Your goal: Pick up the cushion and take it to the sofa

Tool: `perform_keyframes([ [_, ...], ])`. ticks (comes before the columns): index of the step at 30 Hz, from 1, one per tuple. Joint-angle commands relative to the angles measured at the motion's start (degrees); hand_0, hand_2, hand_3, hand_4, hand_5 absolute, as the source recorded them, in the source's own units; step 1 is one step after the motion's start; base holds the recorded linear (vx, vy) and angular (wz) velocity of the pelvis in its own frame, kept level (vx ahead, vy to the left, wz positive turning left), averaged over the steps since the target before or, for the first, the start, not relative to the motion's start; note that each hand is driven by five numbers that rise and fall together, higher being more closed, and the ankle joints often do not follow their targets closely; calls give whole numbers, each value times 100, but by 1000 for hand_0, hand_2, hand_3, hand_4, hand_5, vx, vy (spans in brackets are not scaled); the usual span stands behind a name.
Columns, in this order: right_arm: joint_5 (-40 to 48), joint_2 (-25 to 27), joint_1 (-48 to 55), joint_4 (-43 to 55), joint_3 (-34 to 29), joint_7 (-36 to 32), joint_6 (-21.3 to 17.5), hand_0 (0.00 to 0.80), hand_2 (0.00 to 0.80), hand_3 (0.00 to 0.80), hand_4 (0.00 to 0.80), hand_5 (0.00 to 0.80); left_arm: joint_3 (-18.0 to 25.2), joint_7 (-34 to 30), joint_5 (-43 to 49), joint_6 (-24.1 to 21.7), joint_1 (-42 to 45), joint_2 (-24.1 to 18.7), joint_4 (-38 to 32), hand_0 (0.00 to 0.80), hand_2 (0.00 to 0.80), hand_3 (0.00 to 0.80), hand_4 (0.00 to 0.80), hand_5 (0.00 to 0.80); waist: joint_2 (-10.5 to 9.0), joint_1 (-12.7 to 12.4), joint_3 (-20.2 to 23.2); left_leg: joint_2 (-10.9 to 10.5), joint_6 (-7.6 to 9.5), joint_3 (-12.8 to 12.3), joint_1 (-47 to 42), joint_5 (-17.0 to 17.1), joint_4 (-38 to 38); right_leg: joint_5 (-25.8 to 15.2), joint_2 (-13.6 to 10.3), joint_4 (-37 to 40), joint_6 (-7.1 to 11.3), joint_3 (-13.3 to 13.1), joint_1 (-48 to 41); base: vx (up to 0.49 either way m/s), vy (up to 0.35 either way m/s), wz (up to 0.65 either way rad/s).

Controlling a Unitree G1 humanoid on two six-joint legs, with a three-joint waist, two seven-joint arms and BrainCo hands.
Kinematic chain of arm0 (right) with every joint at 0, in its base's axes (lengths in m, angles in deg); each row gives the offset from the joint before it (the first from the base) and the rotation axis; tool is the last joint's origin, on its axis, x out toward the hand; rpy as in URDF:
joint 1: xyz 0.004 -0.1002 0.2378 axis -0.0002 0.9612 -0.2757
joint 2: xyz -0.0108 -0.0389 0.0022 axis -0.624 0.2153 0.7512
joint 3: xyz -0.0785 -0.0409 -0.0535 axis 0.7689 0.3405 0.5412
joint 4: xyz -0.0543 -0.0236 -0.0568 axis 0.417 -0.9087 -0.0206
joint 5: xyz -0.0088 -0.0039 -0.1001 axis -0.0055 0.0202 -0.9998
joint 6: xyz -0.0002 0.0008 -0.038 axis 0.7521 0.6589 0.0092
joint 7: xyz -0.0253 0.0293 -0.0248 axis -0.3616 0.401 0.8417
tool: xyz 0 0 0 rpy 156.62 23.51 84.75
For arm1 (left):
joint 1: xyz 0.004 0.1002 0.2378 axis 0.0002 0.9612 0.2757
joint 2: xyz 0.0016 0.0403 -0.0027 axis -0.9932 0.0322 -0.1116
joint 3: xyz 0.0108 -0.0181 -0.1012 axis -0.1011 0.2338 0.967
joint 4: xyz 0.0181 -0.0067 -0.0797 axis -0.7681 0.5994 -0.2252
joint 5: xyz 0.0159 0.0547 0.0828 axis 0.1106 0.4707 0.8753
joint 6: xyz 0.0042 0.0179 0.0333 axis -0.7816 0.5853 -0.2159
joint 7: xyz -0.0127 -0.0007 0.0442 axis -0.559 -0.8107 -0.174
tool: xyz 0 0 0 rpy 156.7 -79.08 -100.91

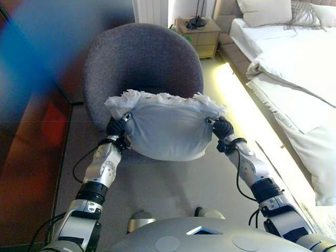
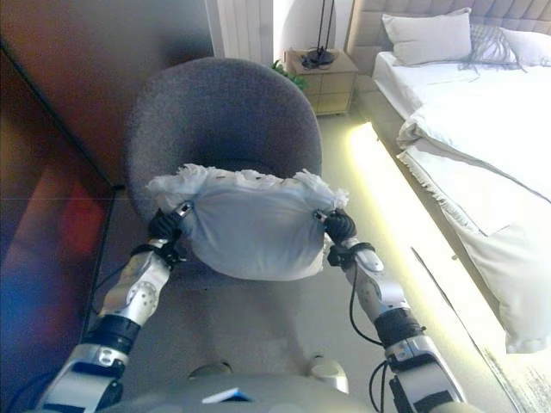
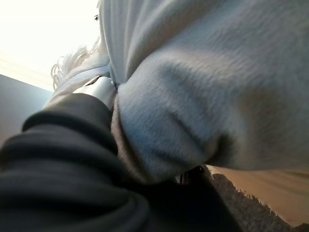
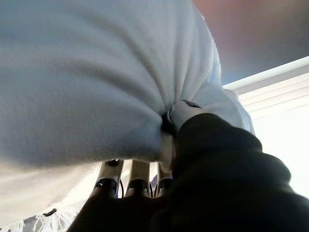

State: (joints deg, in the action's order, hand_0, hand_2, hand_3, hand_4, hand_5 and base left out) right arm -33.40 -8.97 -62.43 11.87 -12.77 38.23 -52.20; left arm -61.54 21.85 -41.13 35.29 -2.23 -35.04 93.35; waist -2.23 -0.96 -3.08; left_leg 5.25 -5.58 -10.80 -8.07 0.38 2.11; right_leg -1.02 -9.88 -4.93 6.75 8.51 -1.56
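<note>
— Pale grey fabric, fringed white along its top edge: the cushion (image 1: 167,127) hangs clear in the air, in front of the seat of a dark grey tub chair (image 1: 142,65). What has hold of it?

— Both of the robot's hands, one at each end. The left hand (image 1: 116,127) bites into the cushion's left side, the cloth puckered where its thumb (image 3: 99,88) digs in. The right hand (image 1: 221,127) does the same on the right, its fingers (image 4: 137,175) curled beneath the fabric and the thumb pressed into a deep fold.

— So neither hand is slack?

— No. Each is closed tight on the cushion, which sags between them, held level well above the height of the chair's seat.

— And the surroundings?

— A bed (image 1: 294,68) with white linen runs along the right, lit by a bright strip at its base. A wooden bedside table (image 1: 199,34) stands behind the chair, near the bed's head.
</note>
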Motion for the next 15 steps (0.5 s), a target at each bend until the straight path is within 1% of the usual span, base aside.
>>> perform_keyframes([
  [1, 330, -183, -691, 83, 20, -183, -516, 800, 800, 800, 800, 800, -83, -475, -18, -386, -870, 17, -164, 800, 800, 800, 800, 800, 19, -21, 44, -579, 836, -29, 526, -388, -506, -179, -368, -2357, 75, -100, 392, 46, 169, -19],
  [2, 347, -207, -743, 38, 61, -133, -607, 800, 800, 800, 800, 800, -135, -486, -30, -394, -958, -3, -117, 800, 800, 800, 800, 800, 38, -48, -16, -594, 900, 20, 574, -462, -626, -429, -531, -2961, 45, -236, 580, 44, 166, -23],
  [3, 392, -208, -772, 23, 94, -90, -674, 800, 800, 800, 800, 800, -203, -493, -63, -405, -1025, -35, -86, 800, 800, 800, 800, 800, 59, -61, -79, -620, 943, 115, 596, -519, -721, -656, -610, -3400, 38, -407, 735, 53, 138, -10],
  [4, 449, -200, -782, 16, 111, -54, -724, 800, 800, 800, 800, 800, -257, -512, -90, -408, -1063, -52, -71, 800, 800, 800, 800, 800, 76, -61, -126, -644, 969, 215, 599, -564, -788, -832, -622, -3678, 45, -549, 848, 113, 114, -13],
  [5, 524, -179, -779, 19, 120, 25, -777, 800, 800, 800, 800, 800, -328, -550, -101, -388, -1099, -50, -73, 800, 800, 800, 800, 800, 109, -36, -185, -675, 988, 401, 572, -634, -861, -1106, -543, -4036, 74, -803, 1031, 142, 75, 4],
  [6, 549, -170, -787, 15, 121, 61, -798, 800, 800, 800, 800, 800, -360, -570, -101, -374, -1129, -41, -69, 800, 800, 800, 800, 800, 145, -13, -197, -656, 992, 493, 561, -651, -881, -1247, -453, -4121, 88, -939, 1178, 195, 28, 15],
  [7, 570, -150, -789, 10, 113, 69, -808, 800, 800, 800, 800, 800, -397, -593, -122, -380, -1166, -32, -53, 800, 800, 800, 800, 800, 146, 34, -226, -664, 990, 585, 520, -675, -900, -1357, -367, -4007, 113, -1087, 1335, 196, -33, 36],
  [9, 607, -88, -831, -66, 67, 64, -822, 800, 800, 800, 800, 800, -497, -601, -191, -386, -1254, 0, -37, 800, 800, 800, 800, 800, 117, 130, -276, -681, 959, 718, 474, -746, -984, -1389, -147, -3536, 180, -1244, 1651, 266, -100, 30],
  [10, 653, -45, -873, -118, 31, 67, -817, 800, 800, 800, 800, 800, -558, -609, -209, -395, -1302, 20, -6, 800, 800, 800, 800, 800, 62, 180, -305, -708, 947, 759, 438, -822, -1055, -1427, -87, -3196, 225, -1260, 1714, 329, -140, 11],
  [12, 787, 97, -975, -146, -78, 79, -722, 800, 800, 800, 800, 800, -687, -613, -208, -412, -1366, 95, 48, 800, 800, 800, 800, 800, -124, 294, -332, -830, 942, 879, 357, -1067, -1227, -1394, 30, -2177, 313, -1256, 1741, 382, -148, 8],
  [13, 841, 172, -1020, -148, -137, 68, -664, 800, 800, 800, 800, 800, -757, -578, -172, -417, -1382, 155, 53, 800, 800, 800, 800, 800, -247, 360, -326, -927, 935, 957, 300, -1204, -1298, -1327, 97, -1525, 364, -1227, 1777, 486, -113, 9],
  [14, 892, 266, -1059, -137, -183, 66, -596, 800, 800, 800, 800, 800, -837, -540, -136, -442, -1386, 230, 72, 800, 800, 800, 800, 800, -346, 448, -307, -1029, 936, 1068, 182, -1351, -1328, -1236, 202, -833, 423, -1112, 1818, 466, -58, 13],
  [15, 927, 332, -1075, -124, -204, 68, -555, 800, 800, 800, 800, 800, -870, -524, -123, -451, -1373, 278, 73, 800, 800, 800, 800, 800, -372, 503, -302, -1073, 940, 1142, 79, -1447, -1336, -1205, 276, -489, 434, -996, 1834, 516, -9, 28],
])
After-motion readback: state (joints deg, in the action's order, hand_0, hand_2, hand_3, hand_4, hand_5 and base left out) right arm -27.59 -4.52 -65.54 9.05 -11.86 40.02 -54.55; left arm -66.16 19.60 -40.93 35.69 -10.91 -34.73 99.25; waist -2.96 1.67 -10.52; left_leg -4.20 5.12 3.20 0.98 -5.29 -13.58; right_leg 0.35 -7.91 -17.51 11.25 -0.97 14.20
